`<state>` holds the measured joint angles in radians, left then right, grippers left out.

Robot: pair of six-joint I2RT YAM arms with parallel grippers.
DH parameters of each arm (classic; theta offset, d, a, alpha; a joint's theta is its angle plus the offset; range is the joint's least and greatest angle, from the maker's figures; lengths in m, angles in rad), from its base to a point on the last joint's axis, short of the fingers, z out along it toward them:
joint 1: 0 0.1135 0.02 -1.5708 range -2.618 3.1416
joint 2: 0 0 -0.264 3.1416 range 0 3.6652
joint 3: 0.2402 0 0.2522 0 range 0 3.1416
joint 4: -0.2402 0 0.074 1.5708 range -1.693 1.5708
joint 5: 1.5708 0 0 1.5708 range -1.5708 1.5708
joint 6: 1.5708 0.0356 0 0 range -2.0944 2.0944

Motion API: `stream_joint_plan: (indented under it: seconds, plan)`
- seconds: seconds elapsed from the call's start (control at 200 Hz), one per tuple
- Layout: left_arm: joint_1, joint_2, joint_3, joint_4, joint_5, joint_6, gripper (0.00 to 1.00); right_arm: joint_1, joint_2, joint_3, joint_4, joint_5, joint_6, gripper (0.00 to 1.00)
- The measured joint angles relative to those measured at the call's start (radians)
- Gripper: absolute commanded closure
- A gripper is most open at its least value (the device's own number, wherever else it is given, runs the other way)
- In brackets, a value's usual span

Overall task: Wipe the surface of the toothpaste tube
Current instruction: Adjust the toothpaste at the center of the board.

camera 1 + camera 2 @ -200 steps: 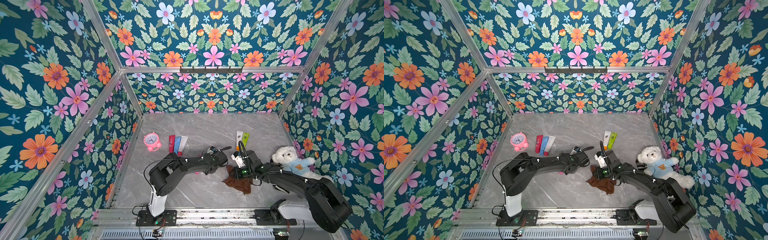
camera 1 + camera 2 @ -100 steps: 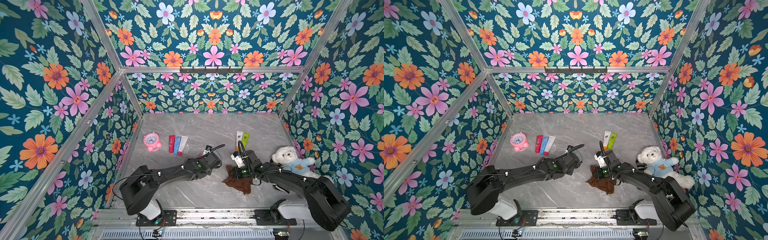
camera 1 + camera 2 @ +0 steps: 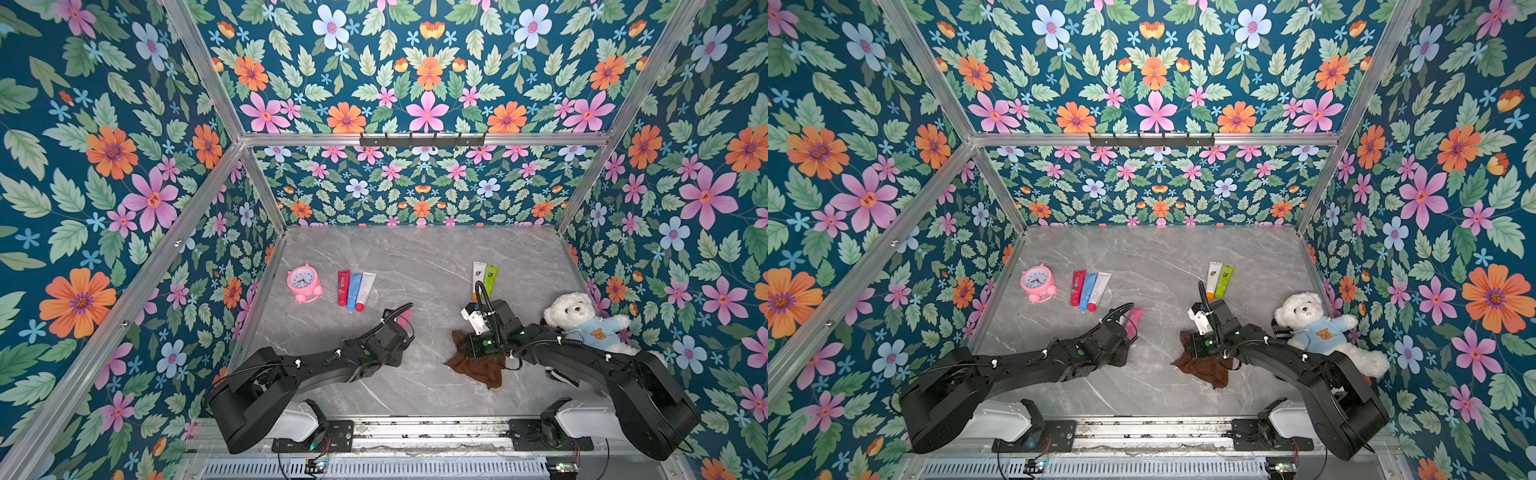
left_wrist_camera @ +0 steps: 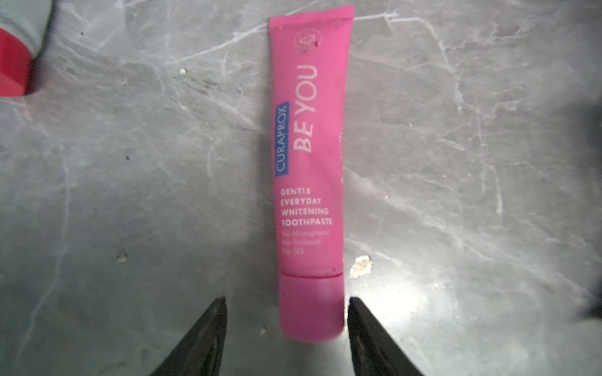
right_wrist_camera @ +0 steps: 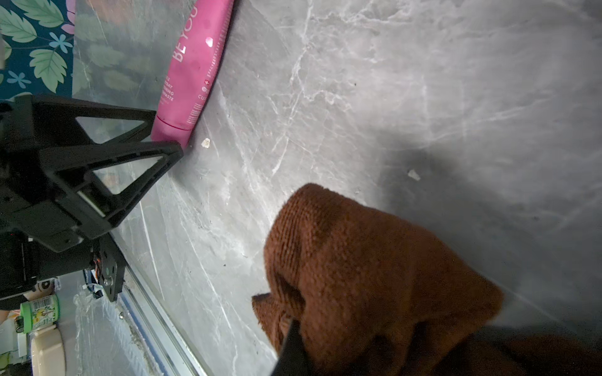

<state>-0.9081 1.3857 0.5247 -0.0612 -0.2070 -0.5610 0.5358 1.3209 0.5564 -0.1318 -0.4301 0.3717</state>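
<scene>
**Pink toothpaste tube lies flat, left claw open at its cap, right claw clenched on the cloth**

The grey marble table (image 3: 415, 257) fills the floor of a flower-papered booth. The two black arms reach in from the near rail: the left arm (image 3: 316, 365) stretches toward the middle of the table, and the right arm (image 3: 582, 353) bends in from the other side. A white teddy bear (image 3: 582, 320) in a blue top lies against the right arm's far side. A brown cloth (image 3: 478, 368) sits crumpled on the table under the right wrist, well apart from the pink tube.

A pink alarm clock (image 3: 303, 283) stands near the left wall. Just beside it, three tubes (image 3: 356, 291) lie in a row, red, blue and white. Two more tubes (image 3: 484, 276), white and green, lie side by side beyond the right wrist.

The pink toothpaste tube (image 4: 309, 162) lies flat on the marble in front of the left arm, label up, with its cap toward the arm; both top views show only its far end (image 3: 404, 318) (image 3: 1133, 322) past the wrist.

The left gripper (image 4: 287, 299) is released, with its jaws spread to either side of the cap and not closed on it. One tip sits just beside the cap; the other stands clear. The right gripper (image 5: 293, 335) is clenched on a bunched fold of the cloth (image 5: 358, 260).

A pale crumb (image 4: 361, 266) lies on the marble next to the tube's cap.
</scene>
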Motion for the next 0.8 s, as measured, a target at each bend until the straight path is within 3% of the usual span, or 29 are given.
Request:
stream_joint_plan:
  seconds: [0.375, 0.58, 0.8]
  plan:
    - [-0.008, 0.042, 0.003, 0.091, 0.074, 0.083, 0.80, 0.000, -0.060, 0.011, -0.026, -0.013, -0.008, 1.00]
    - [-0.109, 0.048, 0.024, 0.091, 0.119, 0.148, 0.85, 0.001, -0.085, 0.063, -0.057, -0.065, -0.028, 1.00]
    - [-0.190, 0.078, 0.027, 0.114, 0.106, 0.183, 0.87, 0.033, 0.072, 0.191, -0.083, -0.082, -0.045, 1.00]
